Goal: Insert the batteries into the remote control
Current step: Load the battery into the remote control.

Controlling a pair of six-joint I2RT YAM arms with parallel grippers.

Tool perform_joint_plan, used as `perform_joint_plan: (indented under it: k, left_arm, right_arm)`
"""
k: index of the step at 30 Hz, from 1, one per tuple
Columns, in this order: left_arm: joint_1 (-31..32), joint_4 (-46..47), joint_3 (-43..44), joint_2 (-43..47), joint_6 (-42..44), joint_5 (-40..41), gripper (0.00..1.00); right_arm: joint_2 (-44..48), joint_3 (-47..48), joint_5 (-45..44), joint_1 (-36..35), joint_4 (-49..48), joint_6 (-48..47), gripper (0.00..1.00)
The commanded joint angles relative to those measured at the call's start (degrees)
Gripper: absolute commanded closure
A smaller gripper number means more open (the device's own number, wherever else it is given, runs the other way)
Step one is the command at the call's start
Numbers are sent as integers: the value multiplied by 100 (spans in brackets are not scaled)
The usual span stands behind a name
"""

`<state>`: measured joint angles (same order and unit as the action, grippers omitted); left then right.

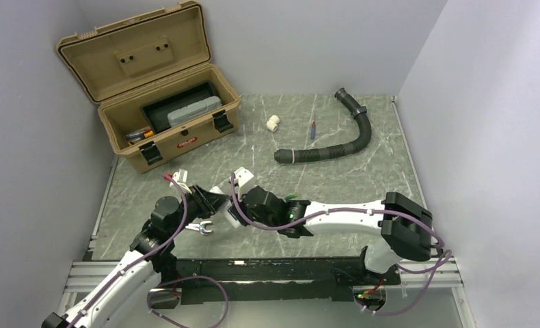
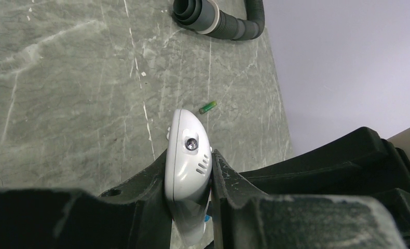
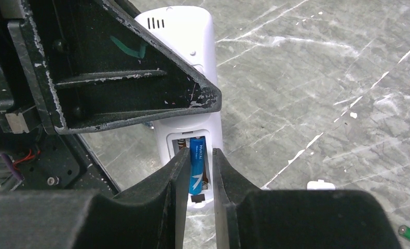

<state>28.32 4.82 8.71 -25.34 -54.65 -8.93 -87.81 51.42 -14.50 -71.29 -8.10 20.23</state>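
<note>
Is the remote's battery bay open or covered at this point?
Open. In the right wrist view the remote has no cover there and the blue battery lies exposed inside; the green battery lies on the table.

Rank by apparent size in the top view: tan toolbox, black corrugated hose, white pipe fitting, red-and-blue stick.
1. Tan plastic toolbox
2. Black corrugated hose
3. White pipe fitting and red-and-blue stick: too alike to rank

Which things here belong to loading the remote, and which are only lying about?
Job: remote control, blue battery, green battery, white cover piece.
Lying about: toolbox, corrugated hose, white pipe fitting, red-and-blue stick.
</note>
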Motion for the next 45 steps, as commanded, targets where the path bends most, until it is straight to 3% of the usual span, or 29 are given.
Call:
perform_joint_plan:
  k: [1, 14, 23, 37, 38, 42, 45]
  left_arm:
    - [19, 228, 331, 4, 31, -74, 100]
    - [24, 23, 443, -41, 69, 42, 100]
    - [24, -202, 491, -35, 100, 184, 100]
    - [23, -255, 460, -40, 5, 234, 100]
    - [20, -268, 460, -43, 7, 236, 100]
    - [25, -305, 481, -26, 29, 251, 100]
    - [25, -329, 483, -28, 42, 260, 100]
  right_arm:
    - [-205, 420, -143, 5, 209, 122, 77]
    - [-874, 1159, -408, -240, 1016, 69, 77]
    - [-759, 1076, -506, -259, 1084, 112, 100]
    - [-171, 670, -572, -255, 845, 157, 100]
    - [-187, 687, -581, -258, 845, 157, 100]
    - [-255, 722, -584, -254, 914, 182, 79]
    - [-271, 716, -498, -262, 890, 183, 74]
